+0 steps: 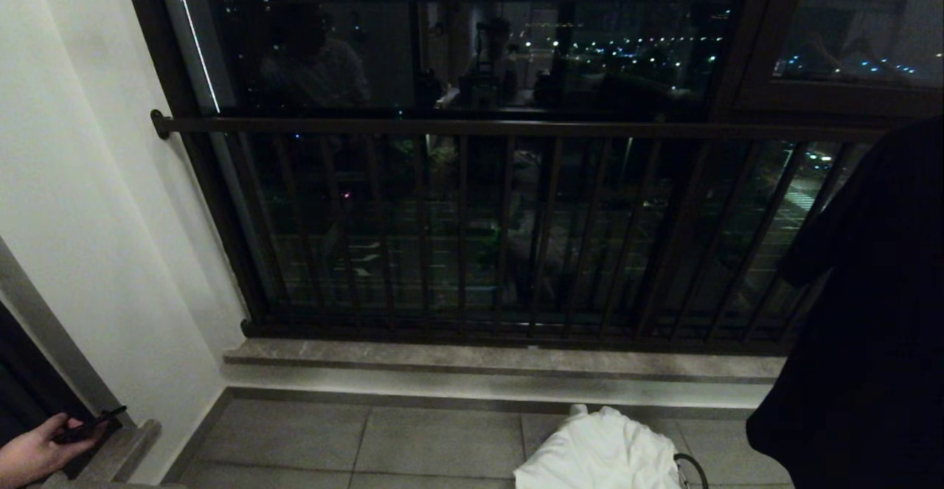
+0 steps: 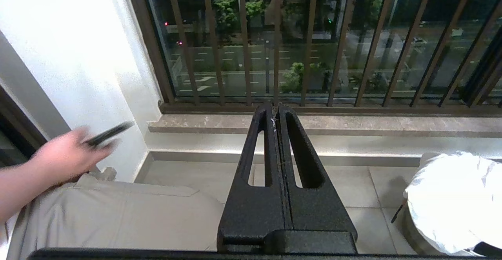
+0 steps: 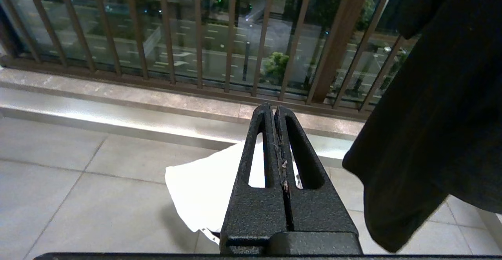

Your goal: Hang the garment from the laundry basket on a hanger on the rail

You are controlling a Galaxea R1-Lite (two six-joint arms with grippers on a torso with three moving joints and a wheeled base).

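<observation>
Both arms are parked, so nothing is held. Left gripper (image 2: pixel 275 109) and right gripper (image 3: pixel 273 109): jaws pressed together, empty. The white garment (image 1: pixel 599 448) lies heaped over the laundry basket (image 1: pixel 692 470) on the floor tiles, ready for pickup. The balcony railing is visible.

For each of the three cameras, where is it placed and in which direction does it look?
Head view: high on the robot, facing the balcony railing; no arm shows.
Left wrist view: behind the shut left gripper, facing railing and floor.
Right wrist view: behind the shut right gripper, facing railing and a black garment.
All three share the white garment heaped on the basket.
</observation>
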